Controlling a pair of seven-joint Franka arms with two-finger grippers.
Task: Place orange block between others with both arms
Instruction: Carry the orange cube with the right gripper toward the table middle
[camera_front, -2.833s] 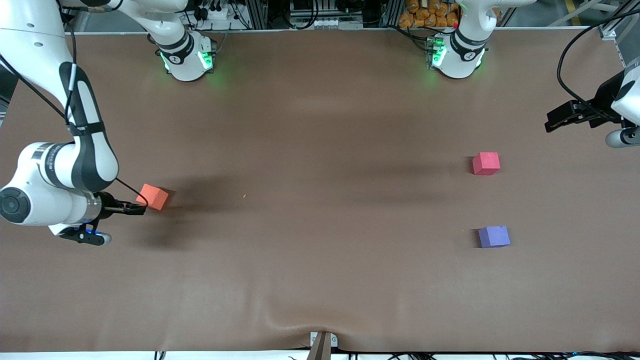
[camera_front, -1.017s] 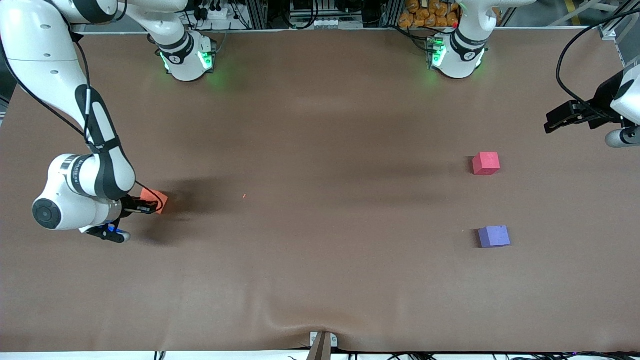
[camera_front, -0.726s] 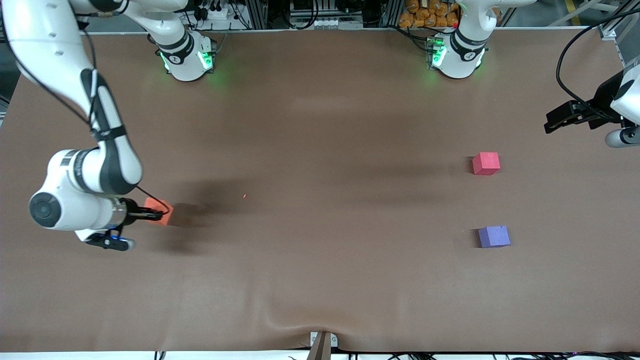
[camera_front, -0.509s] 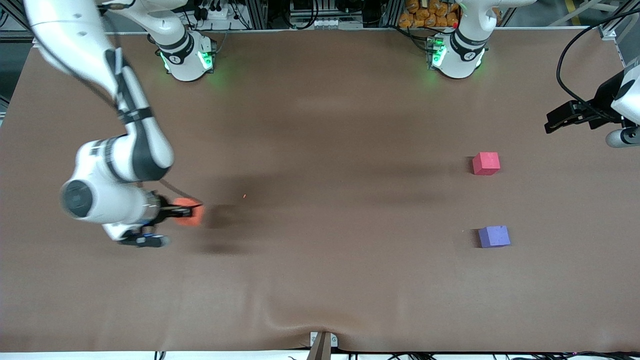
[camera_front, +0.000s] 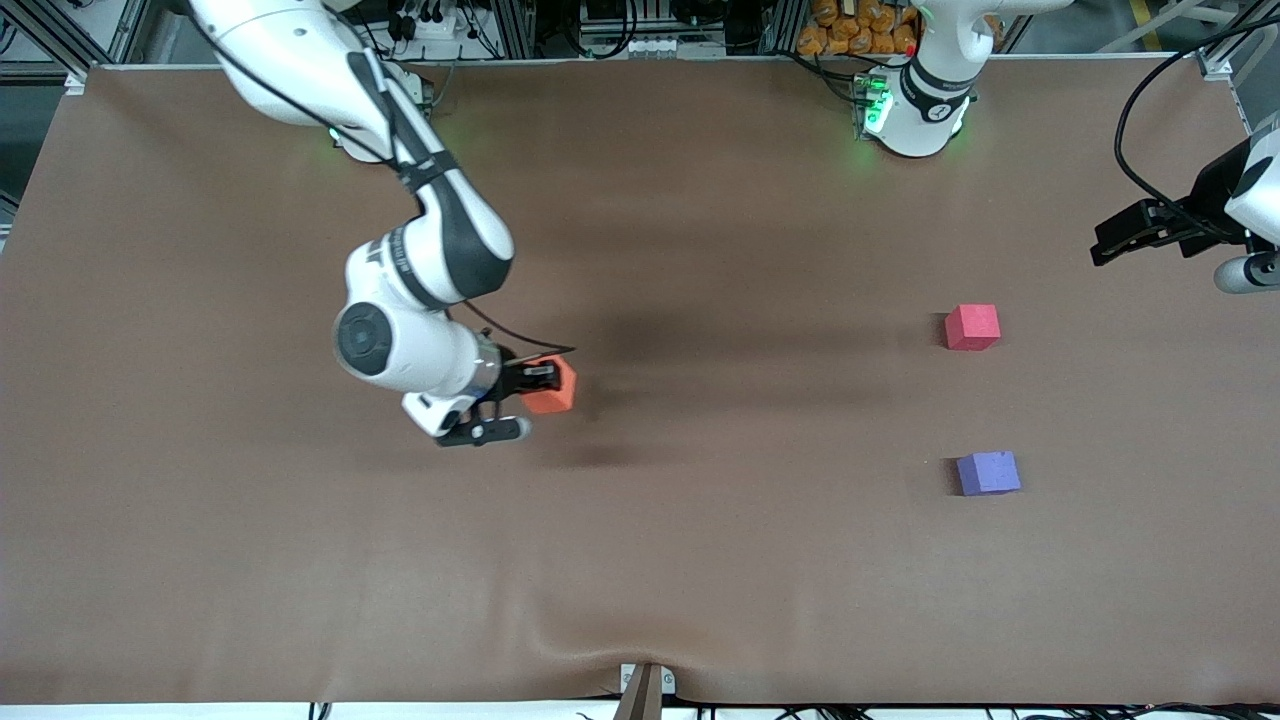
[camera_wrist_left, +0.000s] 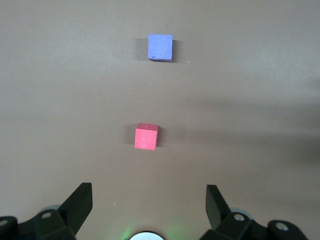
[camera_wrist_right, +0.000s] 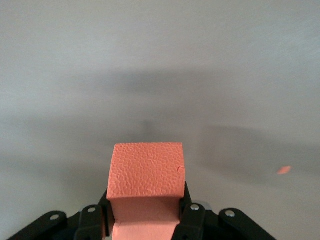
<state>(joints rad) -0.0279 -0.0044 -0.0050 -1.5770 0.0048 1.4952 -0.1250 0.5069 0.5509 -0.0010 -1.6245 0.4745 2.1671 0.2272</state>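
Note:
The orange block (camera_front: 553, 389) (camera_wrist_right: 146, 175) is held above the brown table, between the right arm's end and the middle, with my right gripper (camera_front: 540, 381) (camera_wrist_right: 145, 220) shut on its two sides. The others stand toward the left arm's end: a pinkish-red cube (camera_front: 972, 327) (camera_wrist_left: 146, 137) and a purple-blue cube (camera_front: 988, 473) (camera_wrist_left: 160, 47), the purple one nearer the front camera, with a bare gap between them. My left gripper (camera_front: 1108, 245) (camera_wrist_left: 147, 202) waits at the table's edge by the left arm's end, open and empty, its fingers (camera_wrist_left: 80, 205) spread wide.
A tiny orange speck (camera_wrist_right: 283, 170) lies on the table near the held block. A small bracket (camera_front: 645, 685) sits at the table's front edge, where the cloth wrinkles. A black cable (camera_front: 1130, 120) loops above the left arm's end.
The right arm has closed on the orange block at its own end of the table, lifted it, and swung it toward the middle. The left arm and both other cubes have stayed put.

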